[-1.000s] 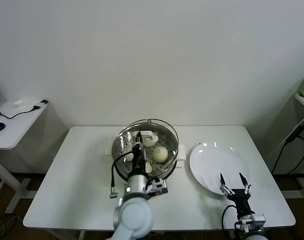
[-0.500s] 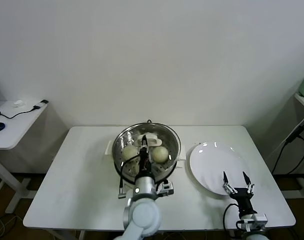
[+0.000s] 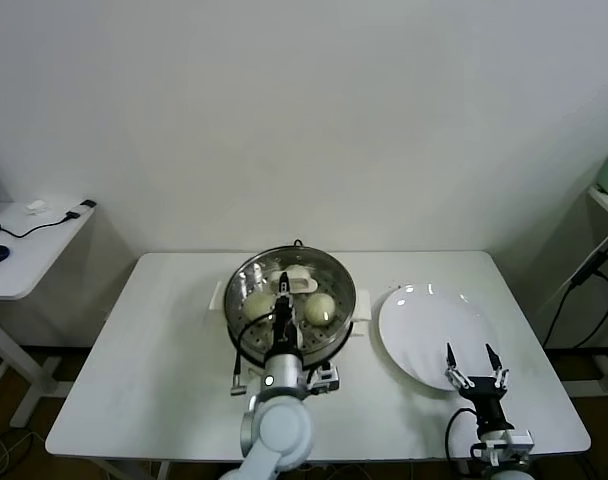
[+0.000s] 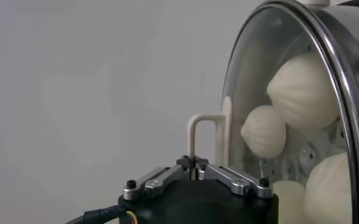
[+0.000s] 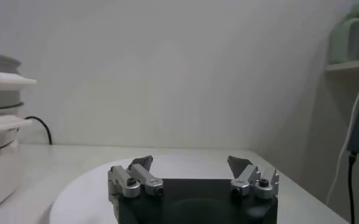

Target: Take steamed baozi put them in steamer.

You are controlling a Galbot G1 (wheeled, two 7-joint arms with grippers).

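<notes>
1. Progress — the plate on the worktop is bare; no baozi left on it. The baozi sit inside the steamer. The head view shows two clearly, with paler shapes beside them; the left wrist view shows four domed buns through the glass.

2. The glass lid lies over the steamer's mouth, its cream handle in the left tool's grip. Loading therefore looks complete; judged remaining: settle the lid, let go, withdraw.

3. Left tool — pressed together, pinching the lid handle between its fingertips, as the left wrist view shows. The arm reaches from the near edge of the worktop over the steamer's near rim, wrist pointing away from the robot toward the steamer's centre.

4. Right tool — spread wide, holding nothing. It stands at the near edge of the plate, fingers pointing up and away from the robot, apart from the steamer. Right wrist view confirms both fingers splayed above the plate rim — idle.

5. Whether the lid is fully seated all round cannot be told; the far rim is not clearly shown.
</notes>
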